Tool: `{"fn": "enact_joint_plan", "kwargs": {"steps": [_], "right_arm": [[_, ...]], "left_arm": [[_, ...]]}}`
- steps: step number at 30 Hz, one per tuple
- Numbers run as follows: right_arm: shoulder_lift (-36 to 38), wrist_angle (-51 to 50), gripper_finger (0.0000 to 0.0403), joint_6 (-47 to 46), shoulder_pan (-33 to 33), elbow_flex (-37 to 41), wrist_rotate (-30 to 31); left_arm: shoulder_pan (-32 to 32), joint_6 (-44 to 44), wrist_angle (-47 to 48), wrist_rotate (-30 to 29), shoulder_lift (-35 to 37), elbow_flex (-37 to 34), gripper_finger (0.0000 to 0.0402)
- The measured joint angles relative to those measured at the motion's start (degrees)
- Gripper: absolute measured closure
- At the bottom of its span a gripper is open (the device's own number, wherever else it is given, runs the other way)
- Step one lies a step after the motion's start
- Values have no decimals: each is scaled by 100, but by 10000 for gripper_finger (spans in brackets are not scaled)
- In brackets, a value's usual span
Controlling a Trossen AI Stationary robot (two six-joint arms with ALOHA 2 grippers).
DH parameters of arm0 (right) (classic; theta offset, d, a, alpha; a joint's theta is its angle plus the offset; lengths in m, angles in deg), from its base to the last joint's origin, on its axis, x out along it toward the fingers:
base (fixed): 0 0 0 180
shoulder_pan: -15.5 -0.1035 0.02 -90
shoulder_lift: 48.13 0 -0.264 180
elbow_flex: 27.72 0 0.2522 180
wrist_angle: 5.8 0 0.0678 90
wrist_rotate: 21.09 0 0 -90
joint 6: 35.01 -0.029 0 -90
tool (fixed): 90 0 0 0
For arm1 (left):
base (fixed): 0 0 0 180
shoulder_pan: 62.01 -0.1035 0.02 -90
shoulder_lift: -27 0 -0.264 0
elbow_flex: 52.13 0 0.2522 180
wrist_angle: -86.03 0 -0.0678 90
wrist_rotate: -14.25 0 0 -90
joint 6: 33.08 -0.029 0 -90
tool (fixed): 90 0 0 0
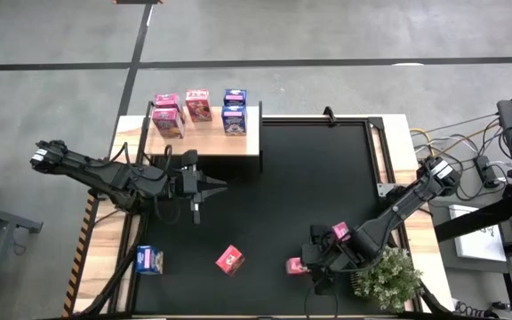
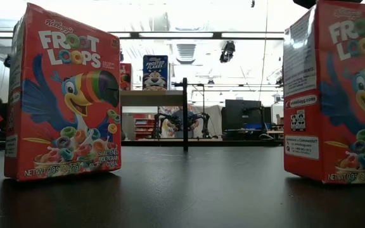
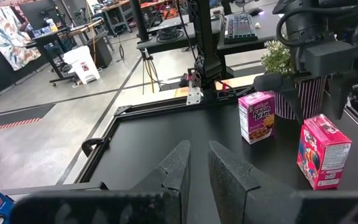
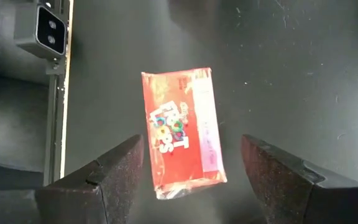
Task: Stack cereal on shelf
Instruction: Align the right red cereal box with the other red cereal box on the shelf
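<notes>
Right claw (image 4: 191,177) spread wide, hovering straight over a red cereal box (image 4: 182,134), one finger on either side of it, not touching. Box upright on the black mat (image 1: 292,178), top face up toward the claw, same box seen at (image 1: 297,265) in the high view. Second pink box (image 1: 340,232) just behind the claw, near its wrist. Third red box (image 1: 229,260) further along the mat's front edge, toward the left arm's side; blue box (image 1: 149,260) beyond that, at the mat's edge. Potted plant (image 1: 386,277) right beside the right arm, on the outer side.

Shelf (image 1: 198,133) well apart from the right claw, at the far left corner of the table, carrying pink boxes (image 1: 167,116) and blue boxes (image 1: 234,111) upright.

Left claw (image 1: 204,188) pressed almost together, holding nothing, parked over the mat just in front of the shelf.
</notes>
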Motion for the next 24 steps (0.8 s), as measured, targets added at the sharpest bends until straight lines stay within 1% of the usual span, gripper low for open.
{"fn": "enact_joint_plan", "kwargs": {"steps": [13, 19, 24], "right_arm": [[-11, 28, 145, -91, -38, 231, -60], [-75, 92, 157, 33, -38, 273, 70], [-141, 177, 176, 73, -38, 285, 73]], "left_arm": [[0, 1, 0, 0, 0, 0, 363], [0, 1, 0, -1, 0, 0, 363], [0, 2, 0, -2, -1, 0, 363]]}}
